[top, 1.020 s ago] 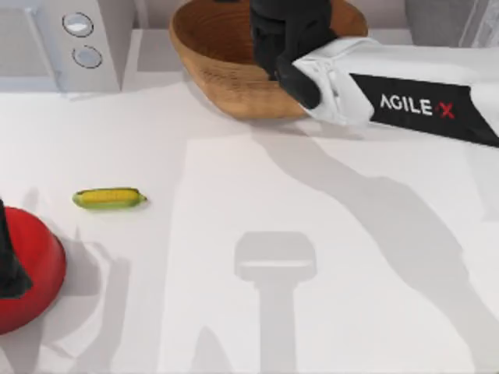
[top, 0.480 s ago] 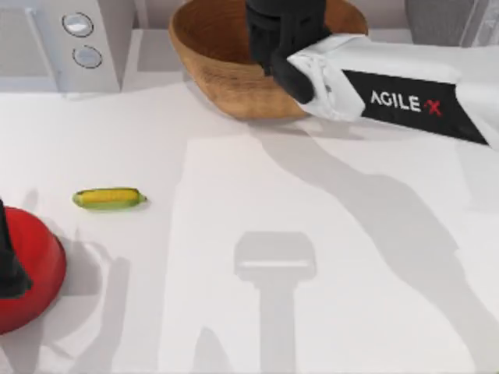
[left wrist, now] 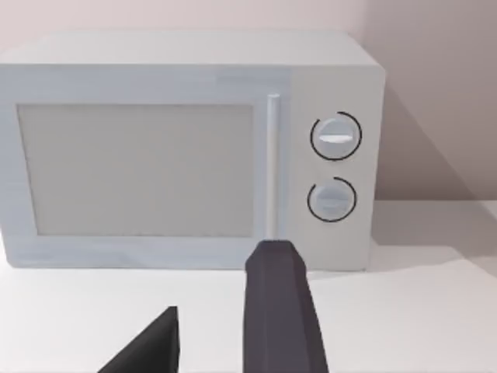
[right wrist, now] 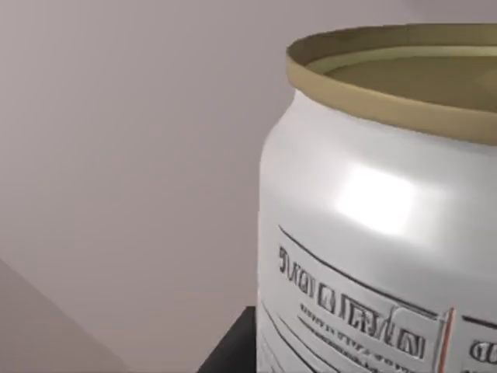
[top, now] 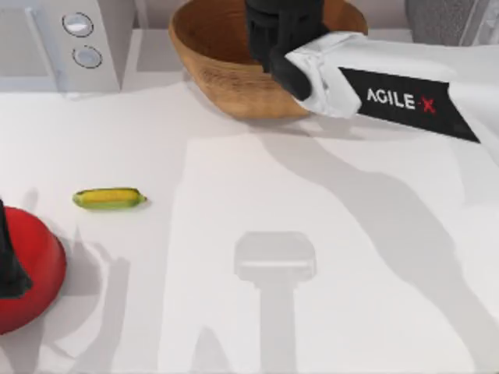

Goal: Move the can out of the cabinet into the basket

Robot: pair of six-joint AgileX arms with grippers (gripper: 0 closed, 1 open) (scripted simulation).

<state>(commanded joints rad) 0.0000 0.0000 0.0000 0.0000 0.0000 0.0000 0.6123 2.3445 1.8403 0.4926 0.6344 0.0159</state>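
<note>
Right arm (top: 405,97) stretched in from the top view's right edge, white-and-black forearm slanting up-left across the table (top: 312,234), black wrist section bent down over the wicker basket (top: 210,54) at the table's far edge. Right gripper (top: 281,31) positioned above the basket's interior, hiding much of the bowl; whether its fingers are closed or parted cannot be told from above.

Can (right wrist: 380,233) seen very close in the right wrist view — silver-white body, printed label lines, a thin red stroke, rim uppermost and slightly tilted in that picture. A dark part of the gripper just beside its lower edge; contact there cannot be confirmed. Plain pale wall behind it.

Left arm (top: 9,261) parked at the table's left edge, dark link standing over the red pot (top: 35,280). Left gripper (left wrist: 225,326) released, two dark fingers (left wrist: 279,311) spread apart with nothing between, facing the white microwave (left wrist: 186,155) with two round knobs.

Corn cob (top: 109,198) lying flat on the table near the left side, well apart from basket and pot. Dark grey cabinet (top: 440,19) corner at the far right.
</note>
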